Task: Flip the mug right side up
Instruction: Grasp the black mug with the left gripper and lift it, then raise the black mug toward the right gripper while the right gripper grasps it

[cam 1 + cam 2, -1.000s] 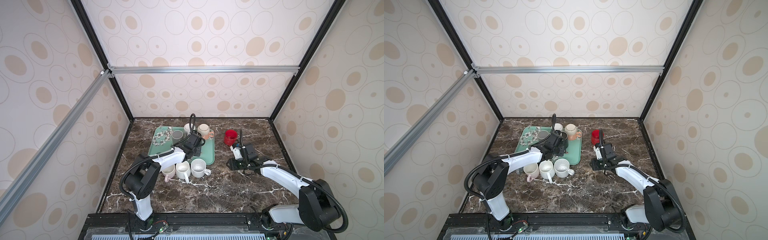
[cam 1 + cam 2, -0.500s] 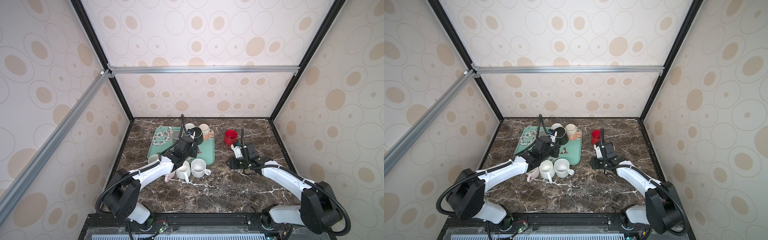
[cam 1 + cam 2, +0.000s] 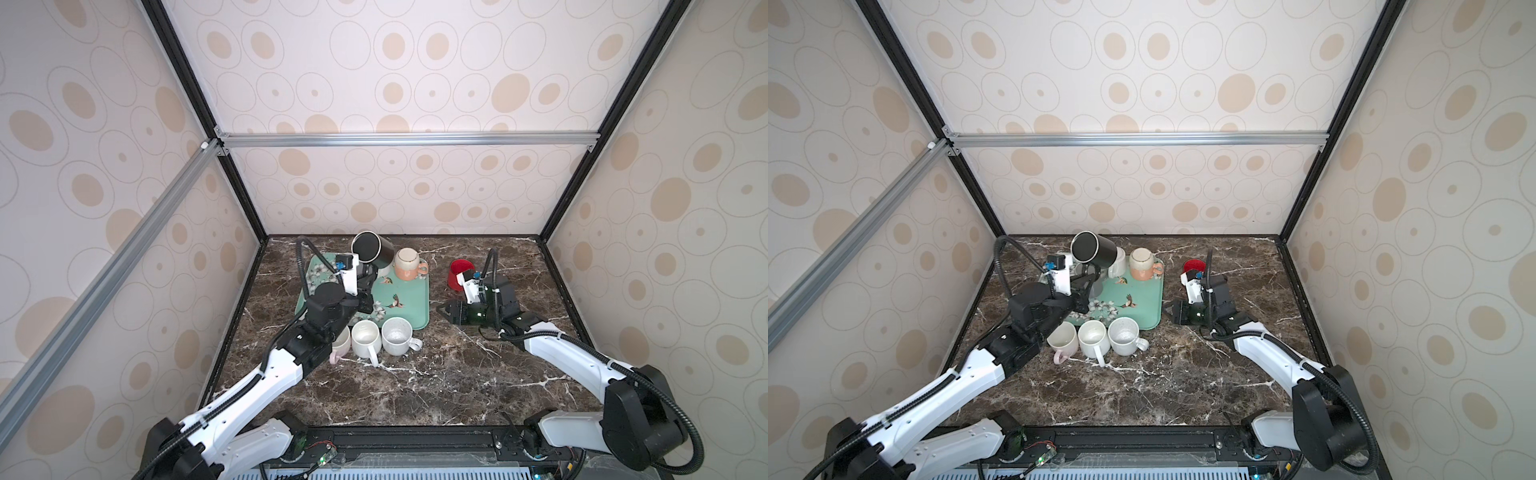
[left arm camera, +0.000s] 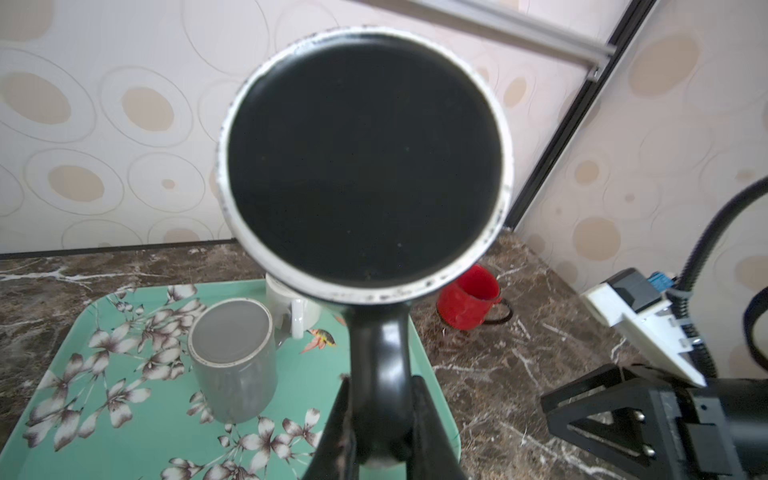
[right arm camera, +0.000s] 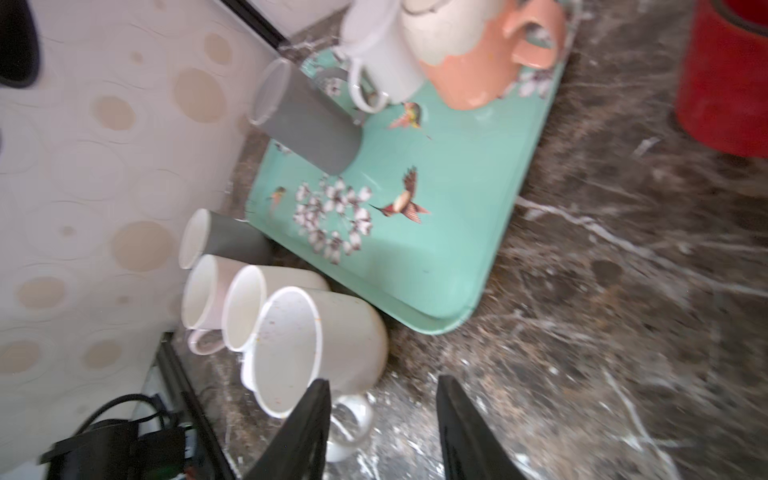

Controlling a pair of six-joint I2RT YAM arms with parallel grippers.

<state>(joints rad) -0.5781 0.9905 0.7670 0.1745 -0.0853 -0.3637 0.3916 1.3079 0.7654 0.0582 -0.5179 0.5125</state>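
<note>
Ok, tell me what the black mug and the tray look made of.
Black mug: probably glazed ceramic, satin black; a pale, unglazed-looking ring edges the end facing the left wrist camera. Tray: likely melamine or plastic, smooth mint green with printed birds and blossoms, rounded rim.

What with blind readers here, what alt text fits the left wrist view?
A black mug, held by its handle in the left jaws, fills the view end-on. Below: a green flowered tray with a grey cup, and a red mug on the marble table.
</note>
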